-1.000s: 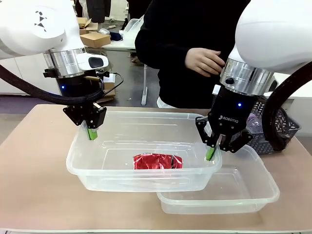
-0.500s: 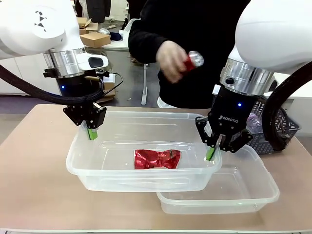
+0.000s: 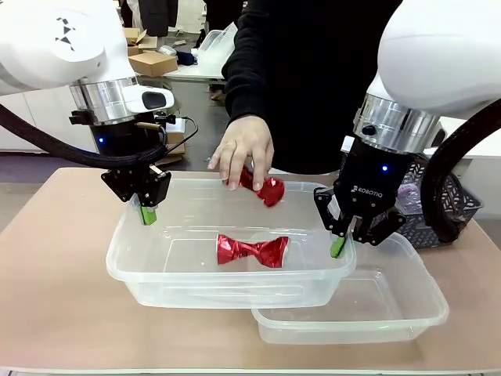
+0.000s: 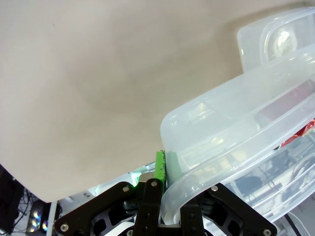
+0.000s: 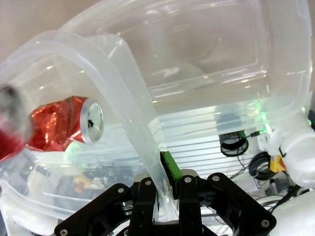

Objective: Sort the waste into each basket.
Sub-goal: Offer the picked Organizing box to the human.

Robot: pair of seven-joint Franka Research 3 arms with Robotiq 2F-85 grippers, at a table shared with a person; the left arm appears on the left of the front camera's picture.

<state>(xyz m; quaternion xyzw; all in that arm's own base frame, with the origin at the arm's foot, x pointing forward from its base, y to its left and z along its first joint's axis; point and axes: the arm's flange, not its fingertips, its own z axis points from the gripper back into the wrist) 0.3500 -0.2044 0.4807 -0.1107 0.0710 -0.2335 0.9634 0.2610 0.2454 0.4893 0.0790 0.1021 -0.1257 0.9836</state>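
Two pinches are holding the clear tub [image 3: 235, 294]: we are clamping the left gripper [image 3: 146, 213] on its left rim. Inside it, a crushed can [image 3: 252, 251] is lying lengthwise, top toward the right rim. A hand [image 3: 246, 150] is bringing a second can [image 3: 266, 189] over the far rim, so sorting is progressing. We are pinching the right rim with the right gripper [image 3: 338, 245].

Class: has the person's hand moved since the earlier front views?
Yes. The hand has come down and leftward, from beside the right arm's wrist to the upper tub's far rim, with a crushed red can.
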